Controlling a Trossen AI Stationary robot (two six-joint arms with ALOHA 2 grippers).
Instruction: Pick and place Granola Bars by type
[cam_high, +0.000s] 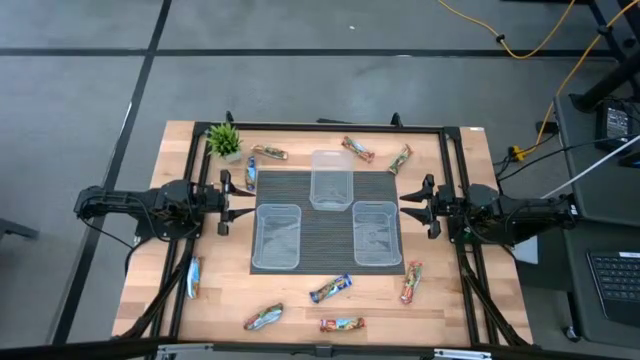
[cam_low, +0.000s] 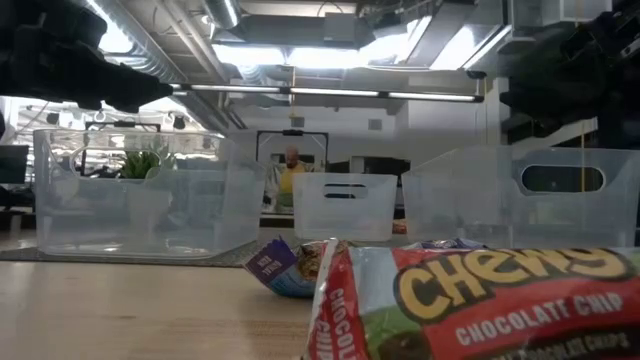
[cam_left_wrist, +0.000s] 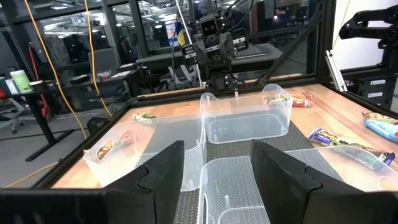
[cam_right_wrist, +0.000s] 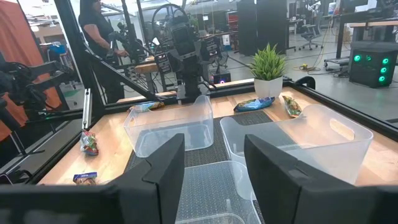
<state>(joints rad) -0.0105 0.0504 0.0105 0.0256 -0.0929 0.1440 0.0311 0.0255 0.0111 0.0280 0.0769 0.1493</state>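
Several granola bars lie flat and scattered on the wooden table. Along the far edge are a brown one (cam_high: 270, 153), a blue one (cam_high: 251, 176), a red one (cam_high: 357, 149) and a green-gold one (cam_high: 400, 158). Along the near edge are blue ones (cam_high: 193, 277) (cam_high: 331, 288), a red one (cam_high: 411, 282) and two more (cam_high: 263, 318) (cam_high: 342, 324). My left gripper (cam_high: 236, 196) (cam_left_wrist: 217, 180) stands open at the mat's left edge, held level. My right gripper (cam_high: 414, 204) (cam_right_wrist: 214, 174) stands open at the mat's right edge. Neither has anything between its fingers.
Three clear plastic tubs (cam_high: 277, 236) (cam_high: 331, 180) (cam_high: 376, 233) stand on a dark ribbed mat (cam_high: 326, 215) at the table's middle, between the two grippers. A small green potted plant (cam_high: 224, 140) stands at the far left corner. A black frame (cam_high: 455, 160) runs along the table's edges.
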